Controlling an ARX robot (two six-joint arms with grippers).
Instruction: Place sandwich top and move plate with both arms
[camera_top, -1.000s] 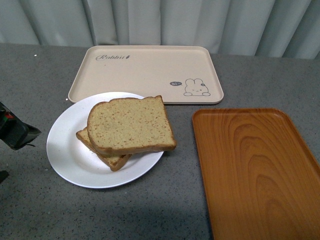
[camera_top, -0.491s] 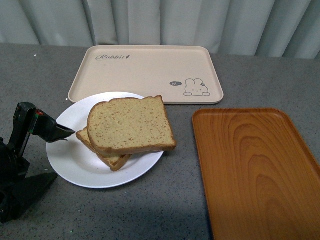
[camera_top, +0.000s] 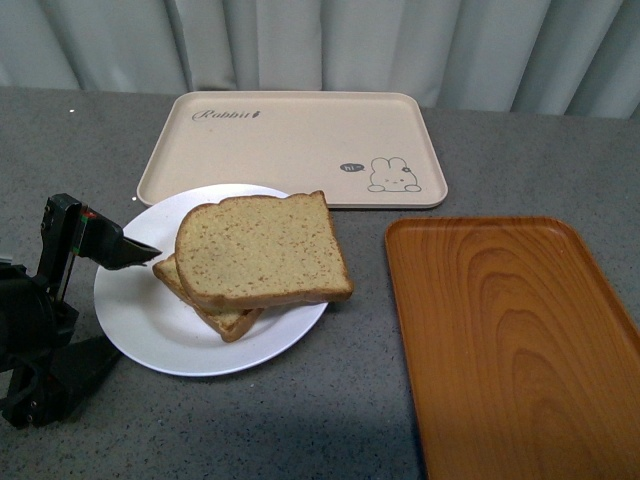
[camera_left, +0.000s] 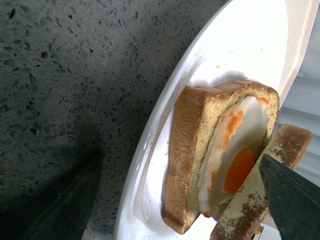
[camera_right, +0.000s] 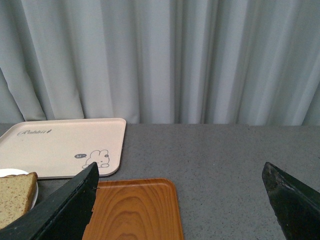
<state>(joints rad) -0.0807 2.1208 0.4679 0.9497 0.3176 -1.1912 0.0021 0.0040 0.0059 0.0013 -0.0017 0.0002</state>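
Note:
The sandwich top (camera_top: 262, 250) lies on a lower slice (camera_top: 225, 318) on the white plate (camera_top: 140, 320). My left gripper (camera_top: 135, 300) is open at the plate's left edge, with one finger over the rim pointing at the bread and the other low on the table. In the left wrist view the plate rim (camera_left: 165, 125) and the egg-bearing slice (camera_left: 187, 150) sit between the open fingers of the left gripper (camera_left: 180, 157), with the sandwich top (camera_left: 292, 142) leaning over the egg. My right gripper (camera_right: 180, 167) is open, holding nothing, raised above the table; it is out of the front view.
A beige rabbit-print tray (camera_top: 290, 145) lies behind the plate. An orange wood-grain tray (camera_top: 510, 340) lies to the right of the plate. Grey curtains hang along the table's far edge. The right wrist view shows both trays (camera_right: 132, 210) and bare grey tabletop.
My left gripper has come in from the left edge of view to the plate's left rim. The sandwich and plate have not moved.

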